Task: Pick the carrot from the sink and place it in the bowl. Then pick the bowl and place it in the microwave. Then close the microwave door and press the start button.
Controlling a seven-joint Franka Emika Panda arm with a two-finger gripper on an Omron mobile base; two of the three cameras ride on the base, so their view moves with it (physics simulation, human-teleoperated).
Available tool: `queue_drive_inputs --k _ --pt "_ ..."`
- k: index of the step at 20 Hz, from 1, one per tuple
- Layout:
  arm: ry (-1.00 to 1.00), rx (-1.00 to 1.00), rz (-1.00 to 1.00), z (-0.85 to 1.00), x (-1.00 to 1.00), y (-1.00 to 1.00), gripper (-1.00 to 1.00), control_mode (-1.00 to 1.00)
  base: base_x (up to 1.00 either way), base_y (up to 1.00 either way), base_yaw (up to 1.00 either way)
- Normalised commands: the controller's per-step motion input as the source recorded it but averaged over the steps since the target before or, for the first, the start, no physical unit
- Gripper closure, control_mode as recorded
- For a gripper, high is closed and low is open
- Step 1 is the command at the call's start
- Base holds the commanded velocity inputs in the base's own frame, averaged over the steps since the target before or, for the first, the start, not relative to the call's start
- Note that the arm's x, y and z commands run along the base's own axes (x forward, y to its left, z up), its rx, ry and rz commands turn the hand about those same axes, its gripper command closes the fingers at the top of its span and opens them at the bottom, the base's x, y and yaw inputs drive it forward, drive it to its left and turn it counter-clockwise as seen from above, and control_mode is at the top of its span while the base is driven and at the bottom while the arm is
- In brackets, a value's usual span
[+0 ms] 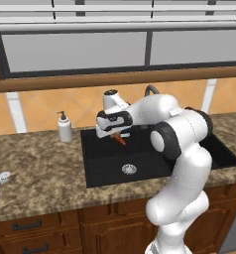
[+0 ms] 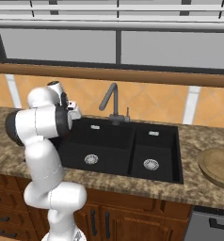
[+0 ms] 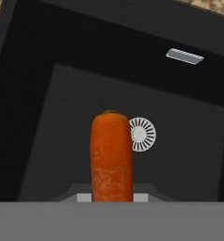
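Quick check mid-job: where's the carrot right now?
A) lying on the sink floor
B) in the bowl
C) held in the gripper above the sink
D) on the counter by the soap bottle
C: the carrot sits in the gripper, lifted above the sink floor.

The carrot is seen upright at centre, held above the black sink floor, with the round drain at three o'clock of its top.

No readable text, label, brand, number or sign on any surface here.
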Motion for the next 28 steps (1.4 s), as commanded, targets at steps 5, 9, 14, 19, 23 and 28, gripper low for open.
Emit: queue_drive_inputs --k 5,9,14,19,23,28 --pt "0.05 -0.02 -0.05 0.79 -0.64 -0.15 1.0 -1.0 0.0 0.0 0.0" --pt "-0.16 0.0 -0.02 0.24 -1.0 -0.66 1.0 -1.0 0.0 0.0 0.0" --pt "-0.27 0.0 0.0 0.18 -1.0 -0.76 1.0 -1.0 0.0 0.0 0.0" --pt "-0.18 0.01 0.0 0.68 -1.0 -0.68 1.0 -1.0 0.0 0.0 0.0" --pt "-0.16 0.01 -0.01 0.82 -0.86 -0.68 1.0 -1.0 0.0 0.0 0.0" --pt "-0.07 0.0 0.0 0.34 -0.63 -0.99 1.0 -1.0 0.0 0.0 0.0"
